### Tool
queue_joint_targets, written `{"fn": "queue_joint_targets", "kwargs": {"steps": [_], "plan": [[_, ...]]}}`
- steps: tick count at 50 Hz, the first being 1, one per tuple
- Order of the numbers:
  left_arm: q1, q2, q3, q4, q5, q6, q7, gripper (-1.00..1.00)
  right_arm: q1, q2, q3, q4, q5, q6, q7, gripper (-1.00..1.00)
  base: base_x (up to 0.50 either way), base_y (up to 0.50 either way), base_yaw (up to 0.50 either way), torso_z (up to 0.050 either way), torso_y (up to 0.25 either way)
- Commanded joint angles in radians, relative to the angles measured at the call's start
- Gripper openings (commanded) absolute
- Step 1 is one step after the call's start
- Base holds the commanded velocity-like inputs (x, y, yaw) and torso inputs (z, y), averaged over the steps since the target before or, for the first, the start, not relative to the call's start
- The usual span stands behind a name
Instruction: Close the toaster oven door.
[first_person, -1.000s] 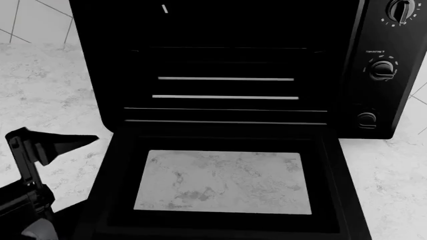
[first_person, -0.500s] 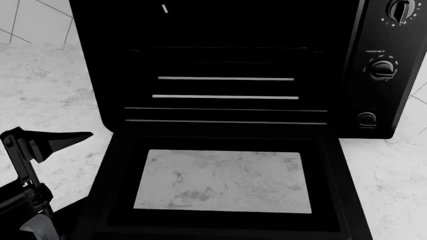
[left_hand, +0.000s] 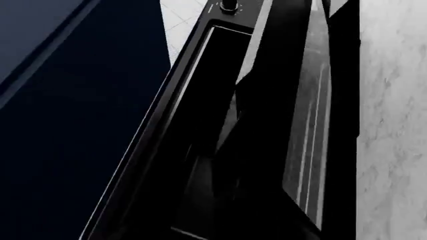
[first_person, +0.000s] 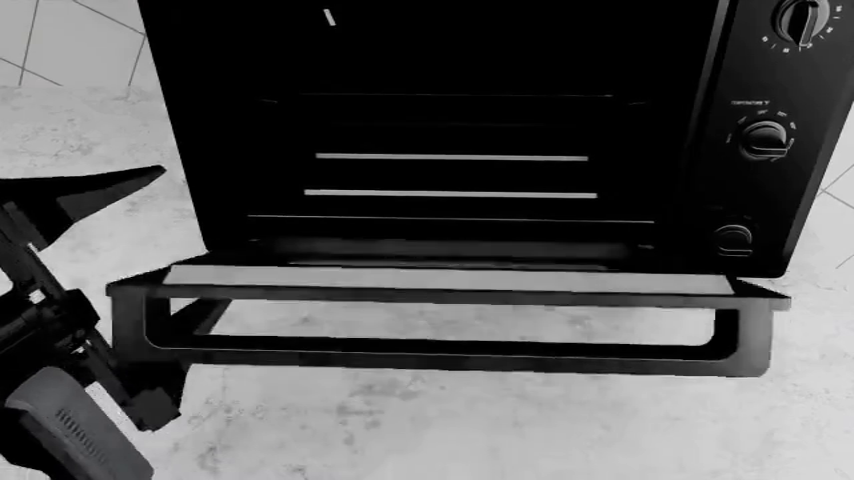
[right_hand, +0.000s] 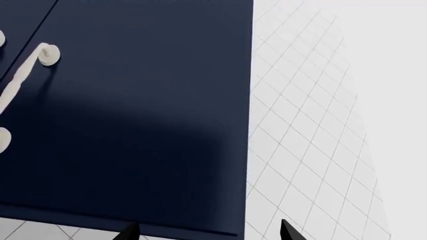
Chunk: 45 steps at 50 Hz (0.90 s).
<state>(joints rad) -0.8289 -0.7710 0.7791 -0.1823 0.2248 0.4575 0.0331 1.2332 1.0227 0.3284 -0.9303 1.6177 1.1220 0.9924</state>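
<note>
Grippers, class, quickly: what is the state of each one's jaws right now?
Left gripper: beside the toaster oven door; jaws cannot be told.
Right gripper: jaws open, holding nothing.

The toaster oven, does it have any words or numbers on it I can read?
No text here can be read.
Small white print above the middle knob of the toaster oven: too small and blurred to read.
Tick marks around the top knob: no readable numbers.
The toaster oven door carries no writing.
</note>
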Motion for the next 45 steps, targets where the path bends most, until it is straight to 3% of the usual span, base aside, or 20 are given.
{"fn": "queue_joint_targets", "kwargs": {"steps": [1, 21, 45], "plan": [[-0.039, 0.049, -0.078, 0.116, -0.098, 0.009, -0.046, 1.00, -0.003, -0.001, -0.002, -0.002, -0.003, -0.004, 0.000, 1.00, 0.00, 0.00, 0.00, 0.000, 0.000], [0.018, 0.063, -0.092, 0.129, -0.162, -0.140, -0.066, 1.00, -0.020, 0.002, 0.007, -0.005, -0.008, -0.011, -0.004, 1.00, 0.00, 0.00, 0.00, 0.001, 0.003], [0.095, 0.096, -0.155, 0.393, -0.339, -0.592, -0.119, 1.00, -0.044, 0.009, 0.037, -0.006, -0.013, -0.022, -0.016, 1.00, 0.00, 0.00, 0.00, 0.001, 0.003]]}}
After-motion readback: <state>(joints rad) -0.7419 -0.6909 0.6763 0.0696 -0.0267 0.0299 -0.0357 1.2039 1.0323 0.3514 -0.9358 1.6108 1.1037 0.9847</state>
